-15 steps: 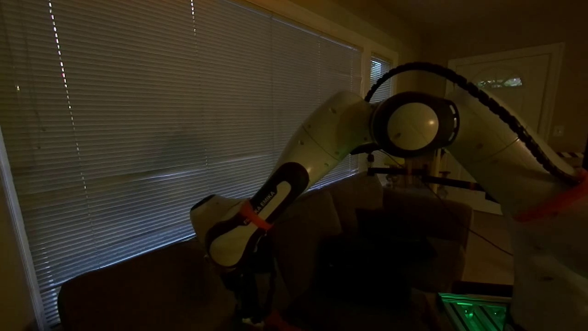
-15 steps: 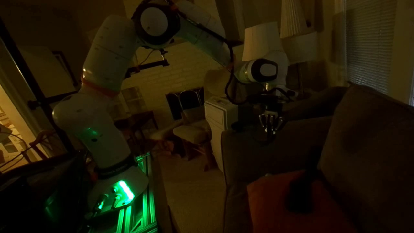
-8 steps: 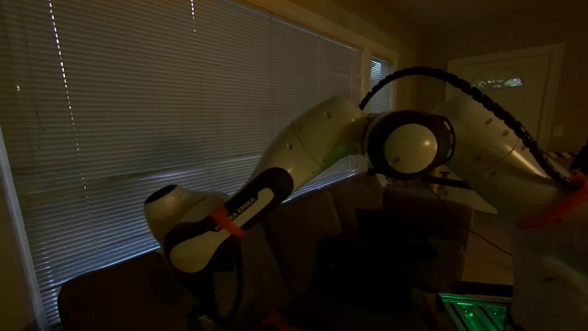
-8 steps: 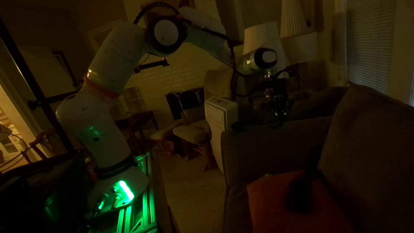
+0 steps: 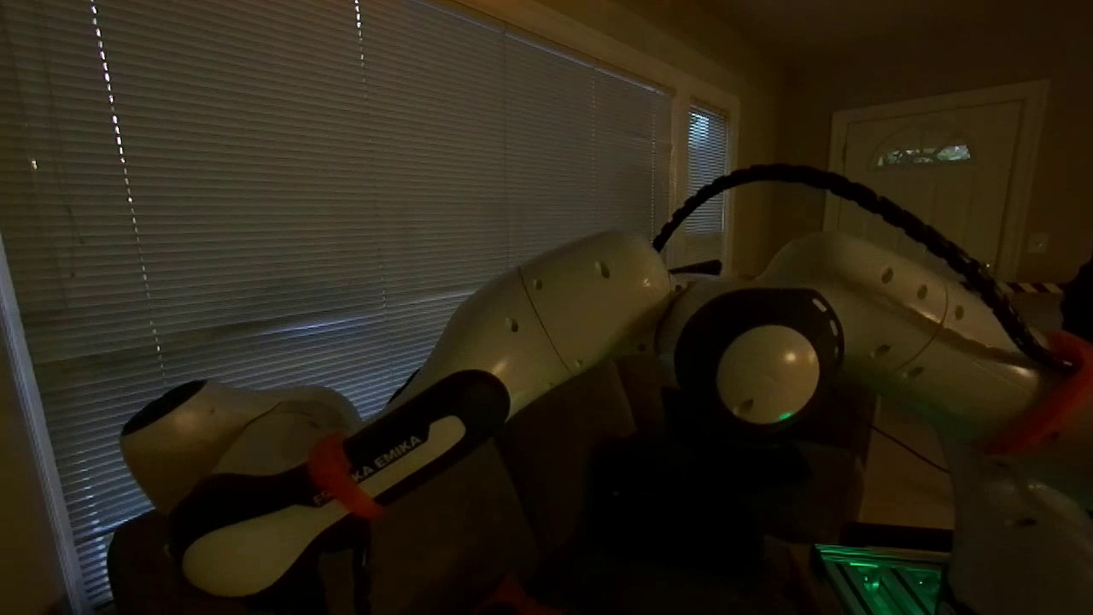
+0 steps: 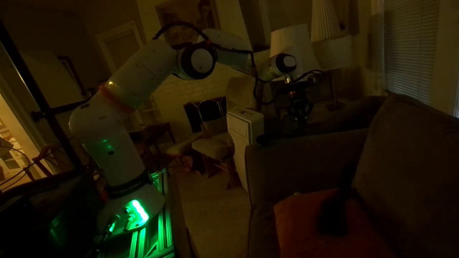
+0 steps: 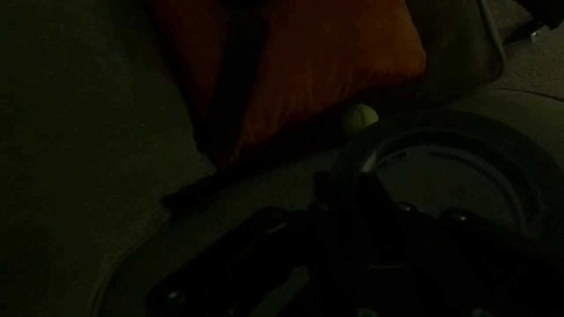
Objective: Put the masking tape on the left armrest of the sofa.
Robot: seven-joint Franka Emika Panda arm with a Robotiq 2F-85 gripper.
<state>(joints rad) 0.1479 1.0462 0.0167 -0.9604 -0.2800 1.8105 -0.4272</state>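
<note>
My gripper (image 7: 345,178) is shut on the masking tape (image 7: 480,123), a large dark ring on the right of the wrist view. The tape's wall is between the fingertips. In an exterior view the gripper (image 6: 299,111) is above the far side of the left armrest (image 6: 304,154); the tape is too dark there to make out. The armrest also lies below the tape in the wrist view (image 7: 273,187). Whether the tape touches it cannot be told. The sofa (image 6: 412,150) is dark brown. In an exterior view the armrest (image 5: 137,555) is partly covered by the arm, and the gripper is hidden.
An orange cushion (image 7: 317,53) with a dark object on it lies on the seat, beside a tennis ball (image 7: 360,119). A white appliance (image 6: 240,125) and lamps (image 6: 288,41) stand beyond the armrest. Window blinds (image 5: 299,213) are behind the sofa. The room is very dark.
The arm has reached farther out and its elbow has lowered. The hand has moved away from the base, from the near side of the armrest toward its far side. The sofa and cushion have not moved.
</note>
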